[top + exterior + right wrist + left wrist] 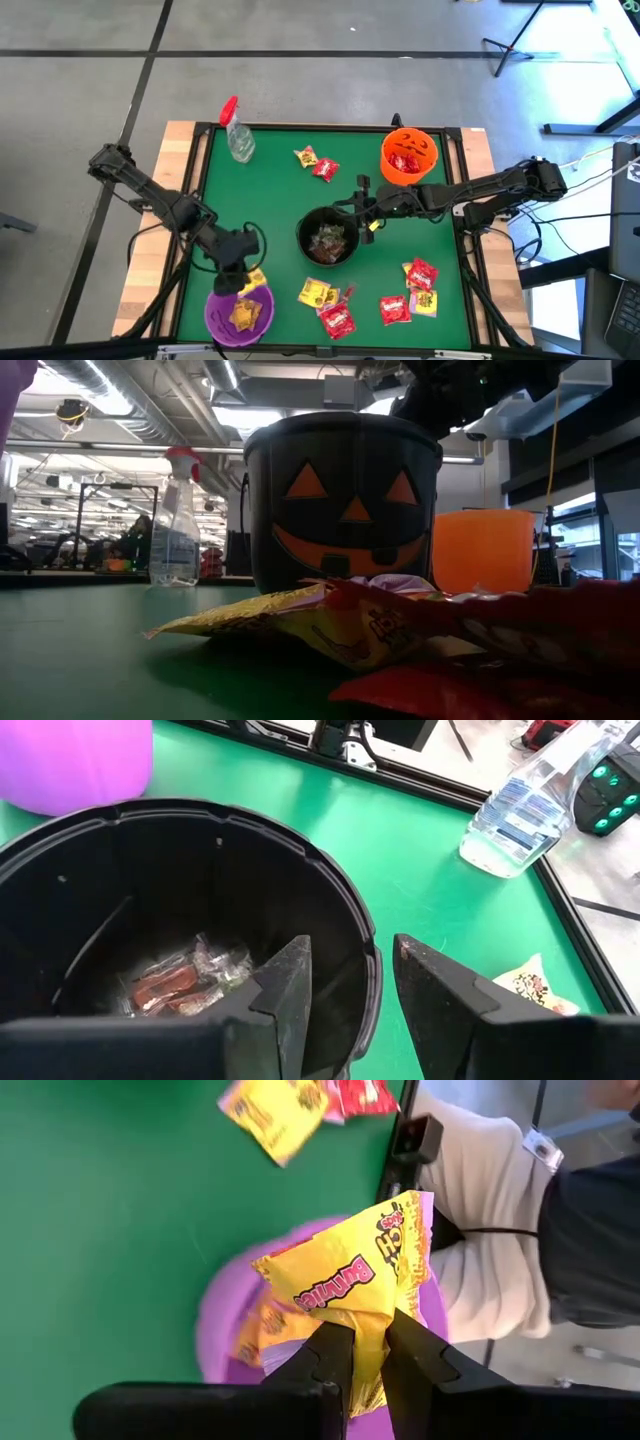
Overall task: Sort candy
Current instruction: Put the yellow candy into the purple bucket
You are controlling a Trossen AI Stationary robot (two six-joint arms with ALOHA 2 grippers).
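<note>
A yellow candy packet (345, 1280) was pinched in the left gripper (368, 1342), jaws nearly closed, directly above the purple bowl (215, 315) at lower left. The right gripper (352, 980) straddled the black bucket (60, 870) rim, jaws half open, holding nothing.

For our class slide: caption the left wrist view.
Left hand holds a yellow candy over the purple bowl.

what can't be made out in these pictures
- Black bucket: low view shows only its outside; contents hidden by its wall.
- Purple bowl: high view, left gripper, shut on a yellow packet, covers part.
- Orange bucket: red contents too small to identify.
</note>
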